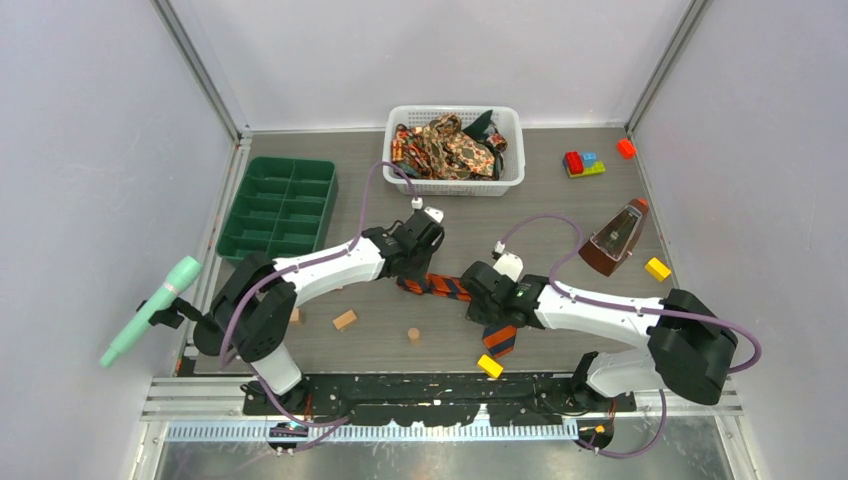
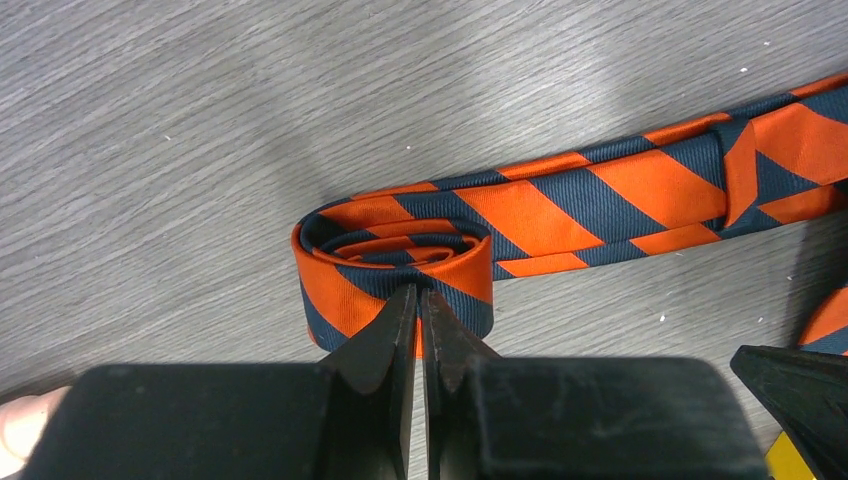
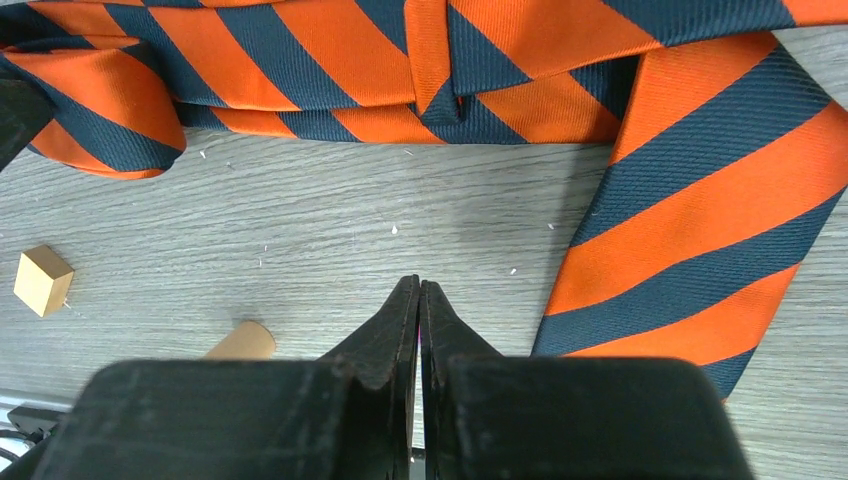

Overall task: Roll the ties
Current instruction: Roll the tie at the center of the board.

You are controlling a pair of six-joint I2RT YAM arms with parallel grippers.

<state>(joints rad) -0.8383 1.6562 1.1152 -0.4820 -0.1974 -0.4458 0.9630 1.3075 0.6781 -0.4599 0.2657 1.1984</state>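
Twice or so wrapping the striped tie (image 2: 600, 190) end, pinching it in the closing left gripper (image 2: 418, 295) against unrolling, keeping the right gripper (image 3: 420, 285) closed, empty, nearby.

Grey table (image 1: 460, 215) under striped tie (image 1: 447, 287), basket (image 1: 455, 185), green tray (image 1: 280, 205), blocks (image 1: 345, 320).

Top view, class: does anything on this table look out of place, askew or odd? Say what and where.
The striped tie is only partly rolled, its wide end trailing loose toward the near edge. Other ties lie tangled in the basket.
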